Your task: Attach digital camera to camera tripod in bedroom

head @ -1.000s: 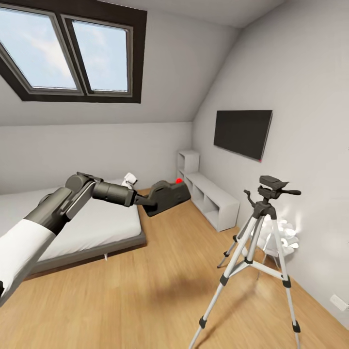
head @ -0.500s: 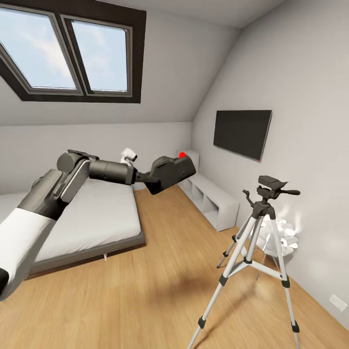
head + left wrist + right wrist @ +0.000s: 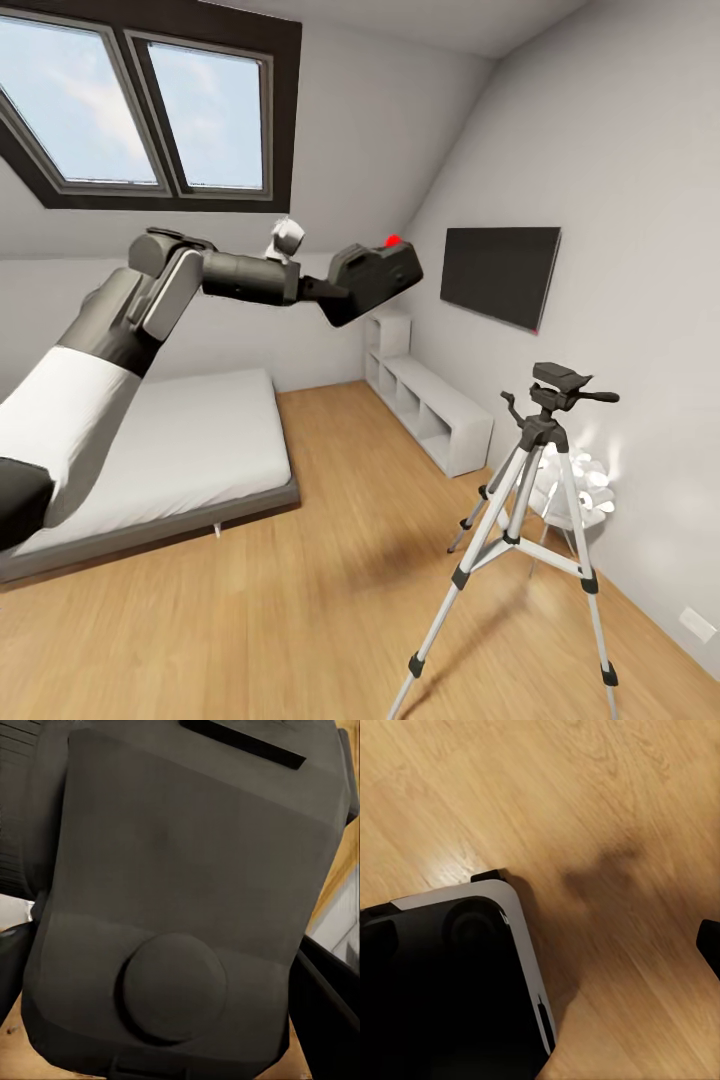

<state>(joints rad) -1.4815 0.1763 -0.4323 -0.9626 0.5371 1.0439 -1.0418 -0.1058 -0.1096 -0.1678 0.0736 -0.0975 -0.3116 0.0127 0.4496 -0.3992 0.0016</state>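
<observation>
Attic bedroom [image 3: 430, 120] with white sloped walls, light wood floor [image 3: 320, 600] and dark-framed skylight [image 3: 150, 100] at upper left. Grey-framed bed [image 3: 190, 450] along the left side, mattress bare. Black wall TV [image 3: 500, 272] on the right wall, above low white cube shelves [image 3: 435, 405] running along that wall. Left arm [image 3: 150, 300] stretched forward and raised to about TV height, white upper segment, dark grey forearm. Camera tripod [image 3: 530, 500] standing upright on the floor at lower right, three silver legs splayed, black pan head with its handle pointing right, mounting plate bare. White petal-shaped lamp [image 3: 585, 490] just behind the tripod, against the right wall. Digital camera [image 3: 375, 282] held in the air at the end of the left arm, well apart from the tripod head, higher and to its left; red button uppermost. Left gripper [image 3: 335, 292] clamped on the digital camera; in the left wrist view, camera body [image 3: 180, 900] pressed close between the dark fingers [image 3: 330, 997]. Right wrist view: wood floor [image 3: 607, 832] and part of the robot's black-and-white base [image 3: 457, 982]; one dark edge at the frame's border, state of the right gripper impossible to tell.
</observation>
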